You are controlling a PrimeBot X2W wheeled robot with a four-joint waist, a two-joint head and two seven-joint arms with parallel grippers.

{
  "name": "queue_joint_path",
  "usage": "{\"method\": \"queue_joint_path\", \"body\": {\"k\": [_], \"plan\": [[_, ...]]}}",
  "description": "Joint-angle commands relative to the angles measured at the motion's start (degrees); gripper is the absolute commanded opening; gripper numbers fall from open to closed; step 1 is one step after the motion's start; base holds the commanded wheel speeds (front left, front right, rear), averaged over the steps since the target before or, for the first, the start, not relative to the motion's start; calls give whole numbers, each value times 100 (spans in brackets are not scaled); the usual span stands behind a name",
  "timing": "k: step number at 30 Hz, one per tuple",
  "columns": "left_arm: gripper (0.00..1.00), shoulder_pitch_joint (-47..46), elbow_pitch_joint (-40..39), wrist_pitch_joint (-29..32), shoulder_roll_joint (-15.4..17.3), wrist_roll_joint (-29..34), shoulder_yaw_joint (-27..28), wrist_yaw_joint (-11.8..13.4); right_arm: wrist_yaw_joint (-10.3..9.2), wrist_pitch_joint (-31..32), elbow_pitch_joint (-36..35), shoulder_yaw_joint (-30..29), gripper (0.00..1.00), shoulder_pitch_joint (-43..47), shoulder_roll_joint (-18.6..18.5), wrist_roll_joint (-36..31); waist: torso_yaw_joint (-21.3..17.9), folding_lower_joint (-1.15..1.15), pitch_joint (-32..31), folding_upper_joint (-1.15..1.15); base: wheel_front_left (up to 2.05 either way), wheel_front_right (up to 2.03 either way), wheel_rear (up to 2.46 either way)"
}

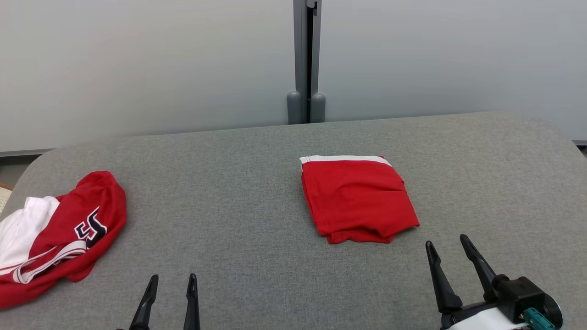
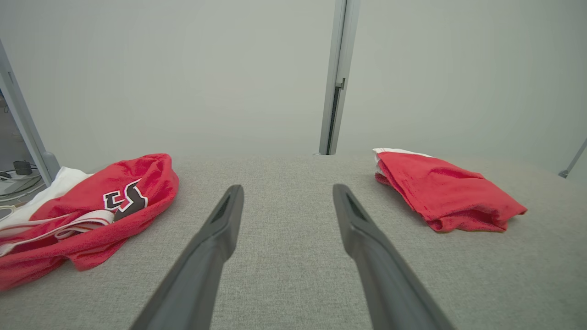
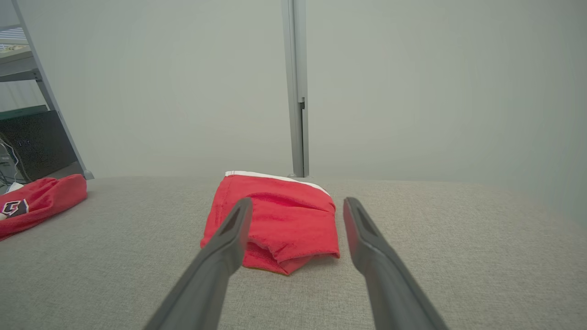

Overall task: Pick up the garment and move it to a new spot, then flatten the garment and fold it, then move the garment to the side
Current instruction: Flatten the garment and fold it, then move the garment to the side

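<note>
A red garment with a white band [image 1: 357, 201] lies folded in a neat rectangle on the grey table [image 1: 238, 183], right of centre. It shows in the left wrist view [image 2: 445, 192] and in the right wrist view [image 3: 284, 215]. A second garment, red and white with a dark emblem [image 1: 69, 220], lies crumpled at the table's left edge [image 2: 91, 206] [image 3: 41, 197]. My left gripper [image 1: 173, 277] [image 2: 288, 188] is open and empty near the front edge. My right gripper [image 1: 446, 240] [image 3: 298, 200] is open and empty just short of the folded garment's near right corner.
A pale wall with a grey vertical post [image 1: 306, 59] stands behind the table's far edge. A metal shelf frame with cables [image 2: 18, 137] stands off the table's left side. Bare grey cloth lies between the two garments.
</note>
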Motion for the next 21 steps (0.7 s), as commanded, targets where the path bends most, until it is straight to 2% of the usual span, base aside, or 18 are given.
{"method": "queue_joint_path", "body": {"k": [1,12,17,21], "plan": [[100,33,4,1,21,45,-6,35,-5,-6,1,-23,100,61,-15,-8,22,0,-6,0,0,0,0],[100,-10,-2,1,20,107,-63,48,-5,-5,156,31,100,-65,-13,128,183,0,48,0,0,0,0],[100,-216,-128,0,20,193,-212,61,-4,-6,947,639,100,-771,-183,1556,385,0,327,0,0,0,0],[100,-522,-289,0,19,145,-373,50,-4,186,1392,1072,100,-1659,-651,2930,605,0,839,0,0,0,0]]}}
